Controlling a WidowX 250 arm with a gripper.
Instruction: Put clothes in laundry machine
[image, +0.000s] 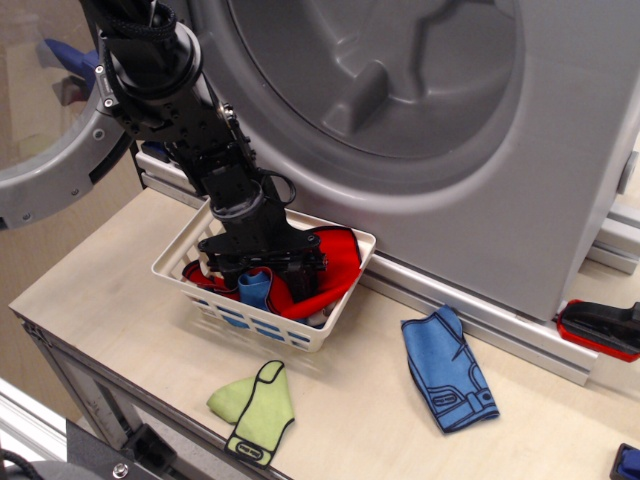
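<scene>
My black gripper (262, 282) reaches down into the white lattice basket (262, 330). Its fingers stand apart, pushed into the pile of clothes on either side of a rolled blue garment (257, 290). A red garment (340, 256) lies bunched against the right finger. Whether anything is gripped does not show. A lime green garment (255, 405) and a blue pair of trousers (448, 371) lie flat on the table. The laundry machine (565, 150) stands right behind the basket, its grey drum (400, 70) open and its round door (45, 195) swung out to the left.
The wooden table (110, 270) ends close in front at an aluminium frame edge (90, 385). A metal rail (480, 325) runs along the machine's base. A red and black object (600, 328) lies at the far right. My arm (165, 85) crosses the machine's left rim.
</scene>
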